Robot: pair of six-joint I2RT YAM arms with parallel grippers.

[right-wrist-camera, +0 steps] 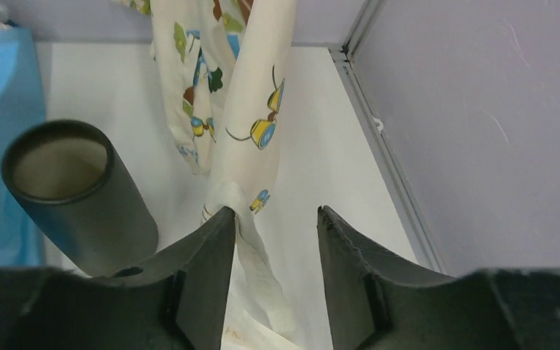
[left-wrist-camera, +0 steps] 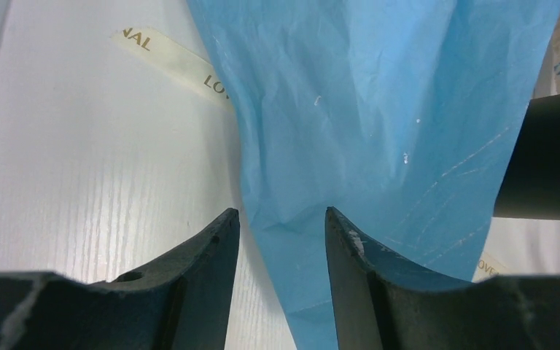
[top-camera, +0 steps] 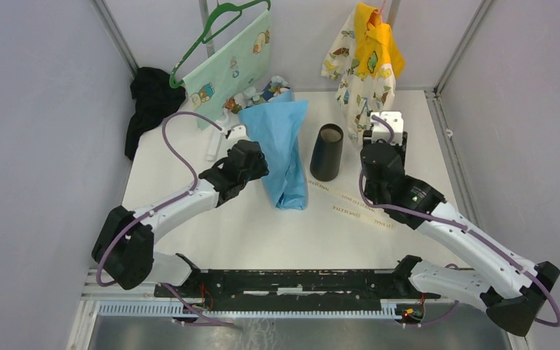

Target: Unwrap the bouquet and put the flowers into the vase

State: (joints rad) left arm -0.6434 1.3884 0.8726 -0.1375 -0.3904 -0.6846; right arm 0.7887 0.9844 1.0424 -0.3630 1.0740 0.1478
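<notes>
On the white tabletop (top-camera: 211,233), the bouquet (top-camera: 281,146) lies flat in its light blue paper, wide end toward the far wall. The dark vase (top-camera: 327,152) stands upright just beside it on the right. The paper looks thin, creased and very light. I judge it will crumple and slide rather than carry the bundle, so I would pinch a free edge near the narrow end to peel it. The flowers (top-camera: 273,89) peeking out at the wide end should be light and springy, best taken by their stems. Cream ribbon (top-camera: 354,203) lies loose by the narrow end. My left gripper (left-wrist-camera: 281,213) stands parted with paper between its jaws, not visibly pinched. My right gripper (right-wrist-camera: 275,211) is parted too, holding nothing, beside a hanging patterned garment (right-wrist-camera: 251,109).
</notes>
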